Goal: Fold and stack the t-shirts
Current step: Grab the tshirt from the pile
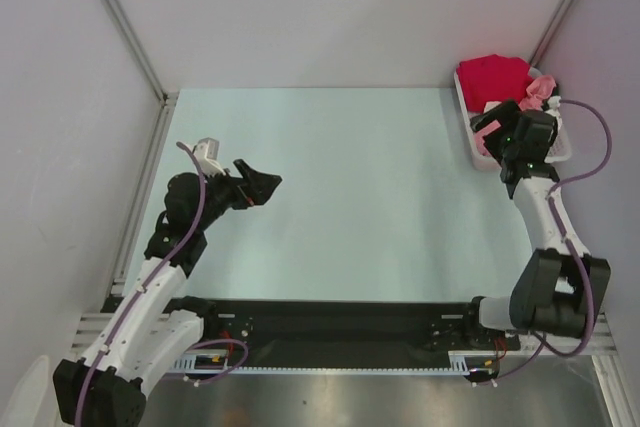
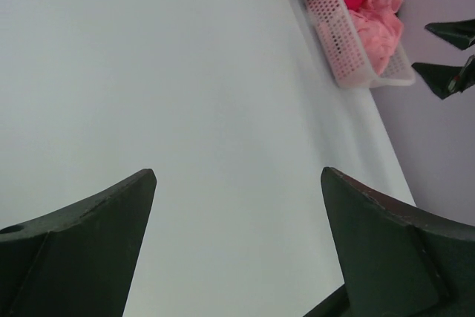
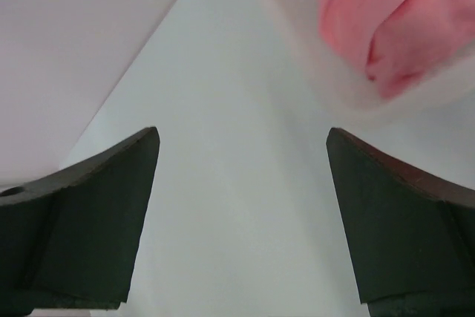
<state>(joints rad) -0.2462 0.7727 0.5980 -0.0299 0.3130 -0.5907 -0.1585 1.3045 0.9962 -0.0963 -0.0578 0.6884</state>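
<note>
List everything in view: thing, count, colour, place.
crimson red cloth t-shirt: one, red, bunched in the basket's far end
salmon pink cloth t-shirt: one, pink, crumpled in the basket's near end
white plastic mesh basket: one, white, table's far right corner
pale flat table: one, pale greenish white, under everything
left tool: one, black, open, above the table's left side
right tool: one, black, open, at the basket, holding nothing
</note>
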